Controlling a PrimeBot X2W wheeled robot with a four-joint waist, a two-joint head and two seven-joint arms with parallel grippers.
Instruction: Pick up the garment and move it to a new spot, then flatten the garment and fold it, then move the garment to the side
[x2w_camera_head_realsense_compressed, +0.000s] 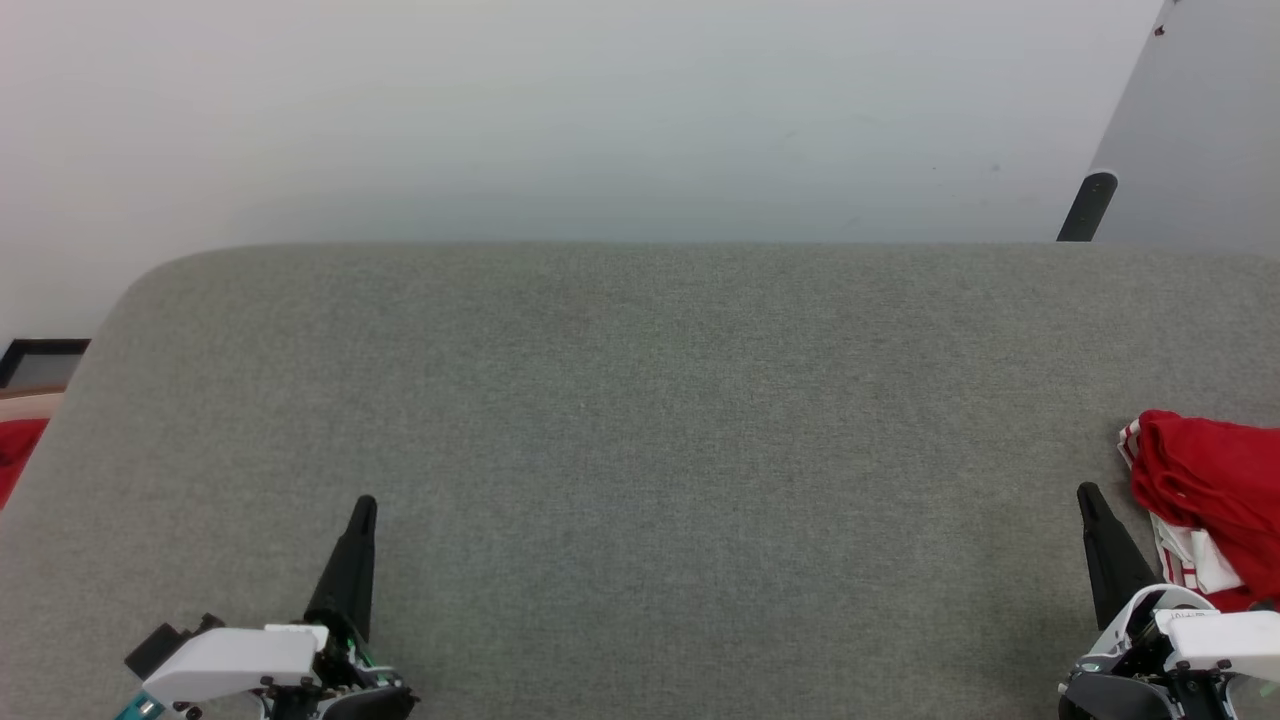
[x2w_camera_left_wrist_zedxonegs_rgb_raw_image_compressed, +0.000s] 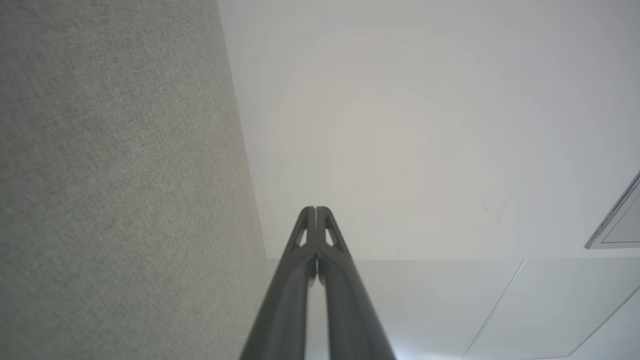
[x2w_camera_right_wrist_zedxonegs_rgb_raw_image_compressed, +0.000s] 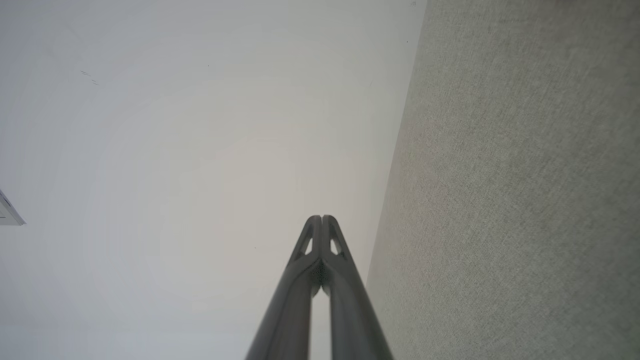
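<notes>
The garment (x2w_camera_head_realsense_compressed: 1212, 495), red with white and striped trim showing, lies bunched at the right edge of the grey fabric surface (x2w_camera_head_realsense_compressed: 640, 430), partly cut off by the frame. My right gripper (x2w_camera_head_realsense_compressed: 1088, 494) sits just left of it at the lower right, shut and empty. At the lower left my left gripper (x2w_camera_head_realsense_compressed: 365, 505) is shut too, resting over bare grey fabric. In the left wrist view the left gripper (x2w_camera_left_wrist_zedxonegs_rgb_raw_image_compressed: 316, 209) has its fingers pressed together, and in the right wrist view the right gripper (x2w_camera_right_wrist_zedxonegs_rgb_raw_image_compressed: 321, 218) does the same.
A small red cloth scrap (x2w_camera_head_realsense_compressed: 15, 455) shows past the surface's left edge, beside a dark frame (x2w_camera_head_realsense_compressed: 40, 360). A black post (x2w_camera_head_realsense_compressed: 1088, 205) and a grey panel (x2w_camera_head_realsense_compressed: 1200, 120) stand at the back right. A pale wall stands beyond the far edge.
</notes>
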